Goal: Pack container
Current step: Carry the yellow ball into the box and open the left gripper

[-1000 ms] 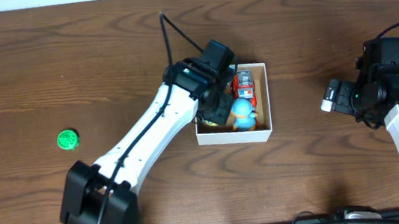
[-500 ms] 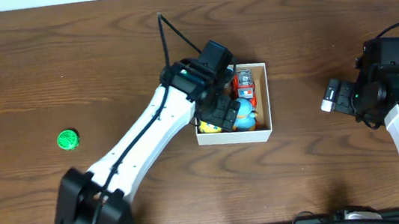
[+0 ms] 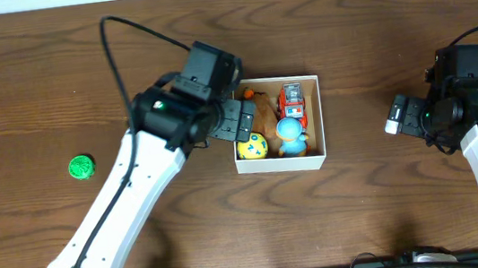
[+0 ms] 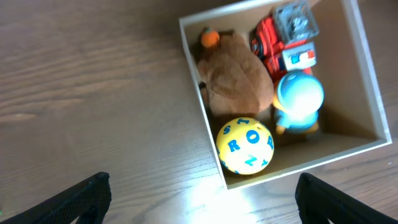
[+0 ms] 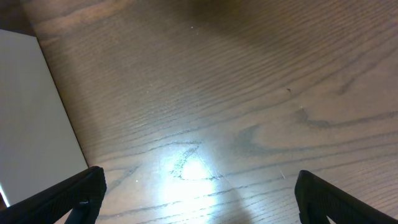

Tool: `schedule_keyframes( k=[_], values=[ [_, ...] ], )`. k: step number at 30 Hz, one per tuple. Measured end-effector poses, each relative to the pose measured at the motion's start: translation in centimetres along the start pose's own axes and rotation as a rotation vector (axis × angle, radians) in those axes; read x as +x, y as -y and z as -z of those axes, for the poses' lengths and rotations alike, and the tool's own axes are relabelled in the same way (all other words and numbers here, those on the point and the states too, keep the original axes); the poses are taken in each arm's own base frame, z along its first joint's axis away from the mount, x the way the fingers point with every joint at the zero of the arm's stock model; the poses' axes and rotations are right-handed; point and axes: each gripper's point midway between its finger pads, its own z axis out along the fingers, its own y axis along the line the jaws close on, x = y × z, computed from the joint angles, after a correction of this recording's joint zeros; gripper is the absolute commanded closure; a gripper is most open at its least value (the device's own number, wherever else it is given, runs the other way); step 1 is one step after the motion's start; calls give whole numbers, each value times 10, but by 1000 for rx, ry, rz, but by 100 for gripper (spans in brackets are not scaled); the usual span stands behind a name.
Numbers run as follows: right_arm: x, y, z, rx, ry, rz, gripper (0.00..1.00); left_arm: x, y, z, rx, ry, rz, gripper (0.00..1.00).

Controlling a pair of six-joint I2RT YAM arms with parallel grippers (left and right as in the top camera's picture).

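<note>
Container (image 3: 280,164): a small square cardboard box, white outer walls and tan inside, sits mid-table (image 3: 35,85) on dark grained wood. Inside lie a glossy yellow ball (image 4: 244,145) with blue letters, a soft brown plush (image 4: 236,81), a red plastic truck (image 4: 283,37) and a rounded blue figure (image 4: 300,99). The left gripper (image 3: 239,121) hangs at the box's edge, jaws spread and empty. The right gripper (image 5: 199,186) is also released, well apart.

White square container (image 3: 281,164) — open-topped, toys inside

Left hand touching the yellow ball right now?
Apart. In the left wrist view the left hand has its fingers wide at the bottom corners, well clear of the ball lying in the box.
</note>
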Motion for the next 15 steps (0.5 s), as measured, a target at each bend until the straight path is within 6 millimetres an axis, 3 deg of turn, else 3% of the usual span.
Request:
schedule_keyframes(
  k=[3, 6, 7, 15],
  values=[
    [0, 0, 0, 0, 0, 2, 1, 6, 7, -19, -3, -56, -17, 18],
    [0, 0, 0, 0, 0, 2, 1, 13, 17, -38, -5, -114, -44, 60],
    [0, 0, 0, 0, 0, 2, 1, 16, 20, -44, -6, -133, -51, 68],
    [0, 0, 0, 0, 0, 2, 1, 39, 34, -89, -26, -270, -106, 70]
  ],
)
